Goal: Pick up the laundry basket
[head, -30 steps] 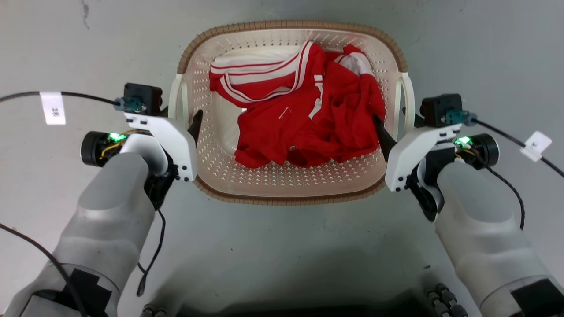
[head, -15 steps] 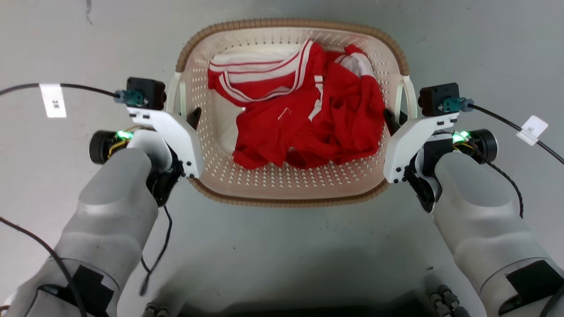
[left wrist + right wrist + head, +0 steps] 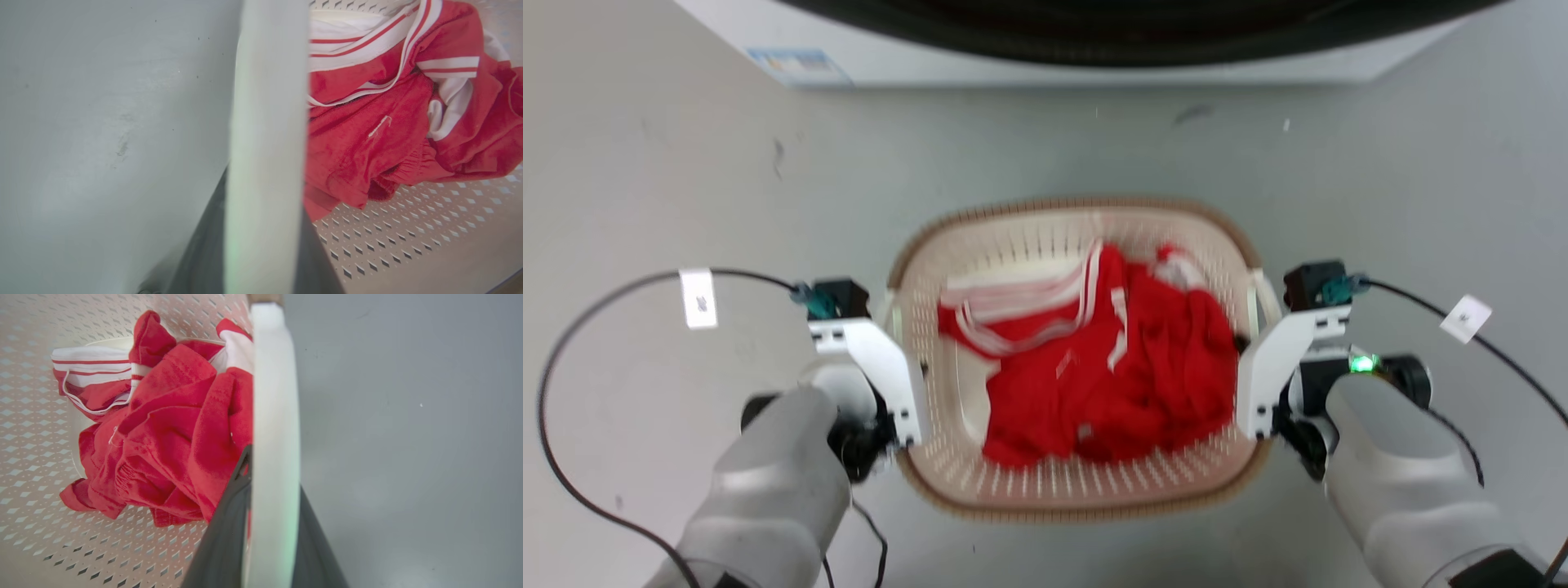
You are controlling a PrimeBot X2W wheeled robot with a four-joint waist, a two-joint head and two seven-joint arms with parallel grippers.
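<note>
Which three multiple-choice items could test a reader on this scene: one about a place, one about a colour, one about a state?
1. Where does the red clothing lie?
A. On the floor
B. Inside the laundry basket
C. Over a forearm

2. What colour is the basket's rim?
A. Blue
B. Black
C. Brown

3. In what state is the left pincer?
A. Shut on a white side handle
B. Open above the floor
C. Holding cloth

Answers: 1 B, perforated walls surround the clothing; 2 C, the woven-look band is brown; 3 A, the handle passes between its dark fingers, as with the right pincer.
</note>
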